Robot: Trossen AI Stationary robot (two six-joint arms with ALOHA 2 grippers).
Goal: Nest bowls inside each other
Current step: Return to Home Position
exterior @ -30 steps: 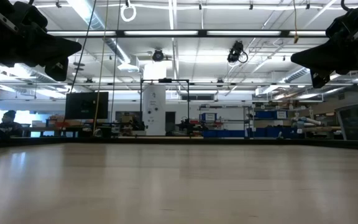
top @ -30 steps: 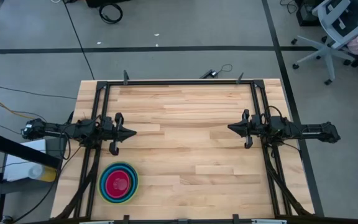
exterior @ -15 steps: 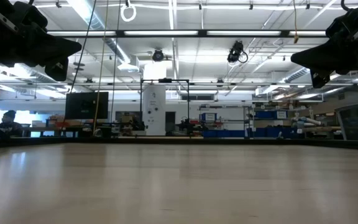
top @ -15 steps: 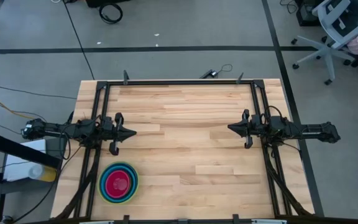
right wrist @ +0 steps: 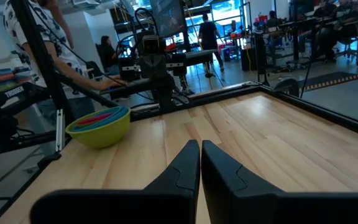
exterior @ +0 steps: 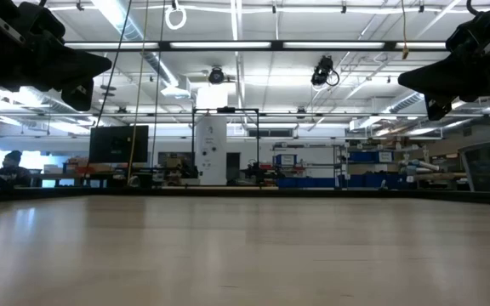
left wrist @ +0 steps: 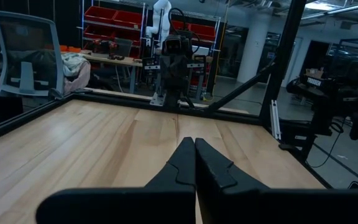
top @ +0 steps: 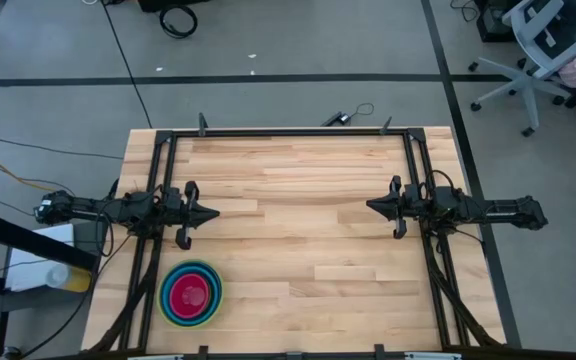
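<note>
A wooden bench (top: 298,175), seen from above, with my two dark arms reaching in from opposite sides and facing each other across its middle. My left hand (top: 211,213) points inward from the left side, its two fingers pressed together with no gap between them and nothing held. My right hand (top: 371,206) points inward from the right side, and it too is closed tight and empty. The two hands are well apart, with bare wood between them, and the level view across the bench shows both raised clear of its surface. The stack of bowls (top: 191,293) sits on the bench on my left side, near the left arm and close to the edge at the bottom of the overhead view. The bowls are nested one inside another: the lime-green bowl (right wrist: 101,134) is the outermost, rims of blue show within it, and the magenta-red bowl (top: 192,296) sits in the centre. Neither hand touches the stack. A person (right wrist: 48,46) is just beyond the bench edge behind the bowls, and an office chair (top: 543,45) stands on the floor past the far right corner.
</note>
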